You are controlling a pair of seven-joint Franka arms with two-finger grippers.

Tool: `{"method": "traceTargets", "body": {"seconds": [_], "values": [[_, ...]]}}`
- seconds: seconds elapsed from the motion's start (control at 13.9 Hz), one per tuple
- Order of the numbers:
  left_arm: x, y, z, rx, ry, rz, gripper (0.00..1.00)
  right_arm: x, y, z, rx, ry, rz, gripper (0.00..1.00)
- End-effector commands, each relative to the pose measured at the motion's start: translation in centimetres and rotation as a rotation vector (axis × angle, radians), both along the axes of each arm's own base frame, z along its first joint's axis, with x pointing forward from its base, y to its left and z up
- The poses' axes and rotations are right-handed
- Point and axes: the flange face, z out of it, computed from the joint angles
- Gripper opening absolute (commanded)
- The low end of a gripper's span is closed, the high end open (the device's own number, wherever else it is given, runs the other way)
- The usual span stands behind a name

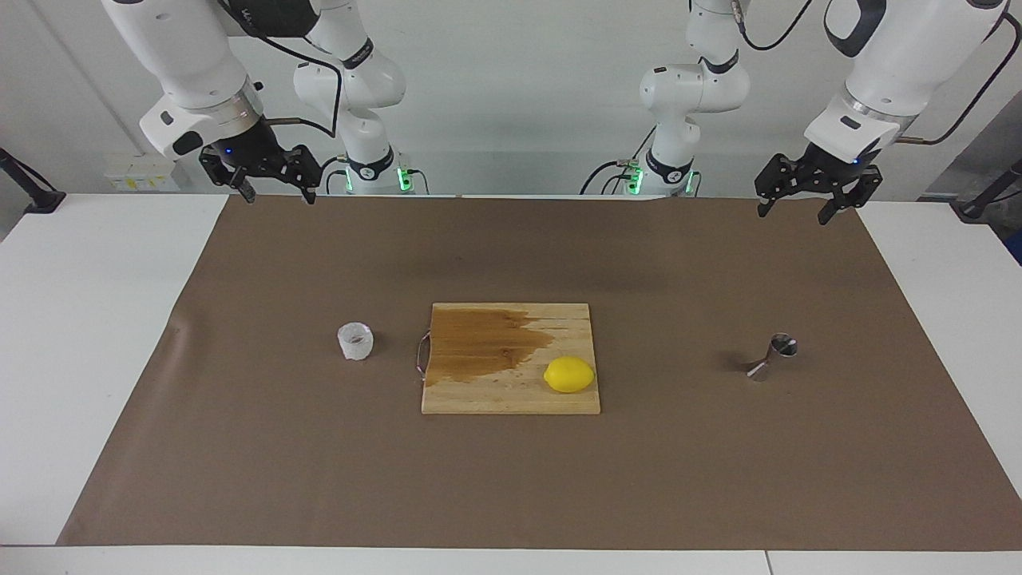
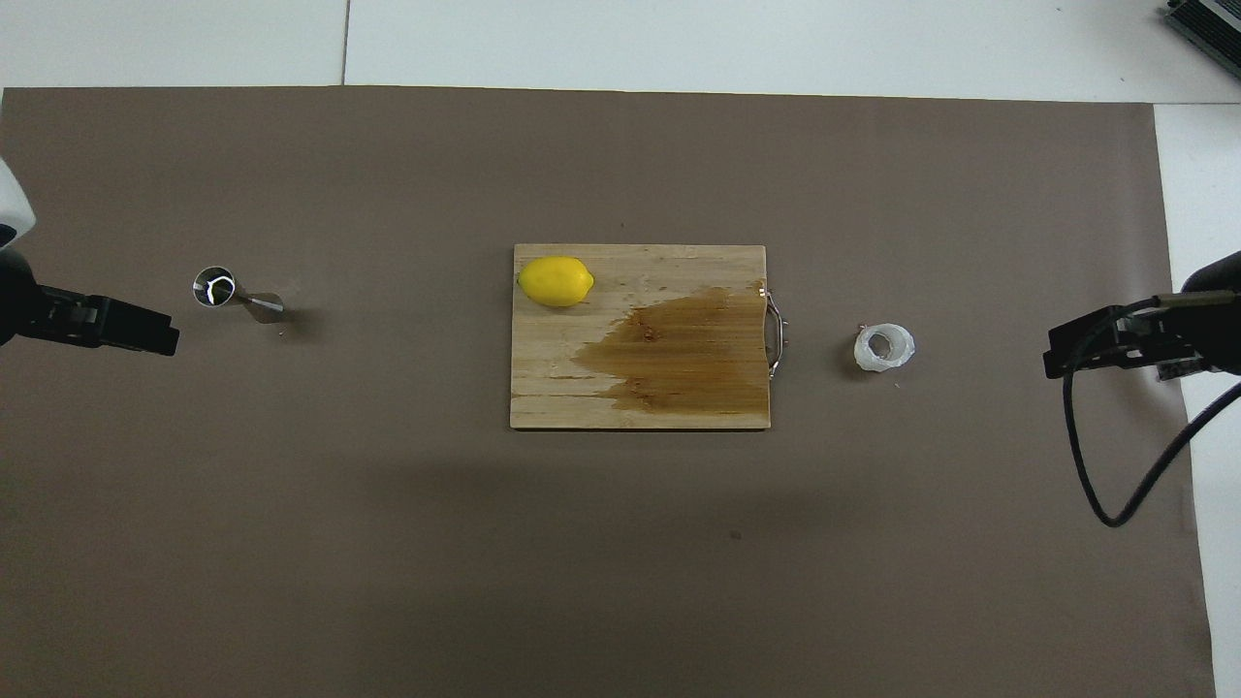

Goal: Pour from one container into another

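The translucent whitish cup (image 1: 355,341) (image 2: 883,347) stands upright on the brown mat, beside the handle end of the cutting board, toward the right arm's end of the table. The shiny steel jigger (image 1: 773,357) (image 2: 233,294) stands on the mat toward the left arm's end. My right gripper (image 1: 278,196) (image 2: 1055,357) hangs open and empty, high over the mat's right end. My left gripper (image 1: 794,214) (image 2: 167,338) is likewise raised, open and empty, at its own end. Neither gripper touches anything.
A wooden cutting board (image 1: 511,395) (image 2: 553,388) with a dark wet stain and a metal handle lies mid-table. A yellow lemon (image 1: 569,374) (image 2: 556,281) rests on it. The brown mat (image 1: 511,479) covers most of the white table (image 1: 96,359).
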Motion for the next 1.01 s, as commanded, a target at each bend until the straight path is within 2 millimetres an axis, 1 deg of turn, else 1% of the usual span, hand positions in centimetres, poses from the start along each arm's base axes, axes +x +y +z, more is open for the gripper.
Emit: {"method": "traceTargets", "body": {"seconds": [0.0, 0.36, 0.58, 0.72, 0.86, 0.94], "values": [[-0.3, 0.1, 0.4, 0.019, 0.004, -0.006, 1.0, -0.2, -0.3, 0.2, 0.024, -0.009, 0.008, 1.0], [-0.4, 0.4, 0.4, 0.02, 0.01, 0.0, 1.0, -0.2, -0.2, 0.1, 0.024, -0.006, 0.01, 1.0], [-0.1, 0.6, 0.2, 0.013, 0.004, 0.035, 1.0, -0.2, -0.2, 0.2, 0.024, -0.009, 0.01, 1.0], [0.3, 1.1, -0.2, -0.006, 0.019, 0.059, 1.0, -0.2, -0.3, 0.2, 0.024, -0.009, 0.008, 1.0], [1.5, 2.7, -1.6, -0.041, 0.053, 0.144, 1.0, -0.2, -0.3, 0.2, 0.024, -0.009, 0.008, 1.0], [2.4, 3.0, -1.9, -0.06, 0.058, 0.204, 1.0, -0.2, -0.3, 0.2, 0.024, -0.009, 0.008, 1.0]]}}
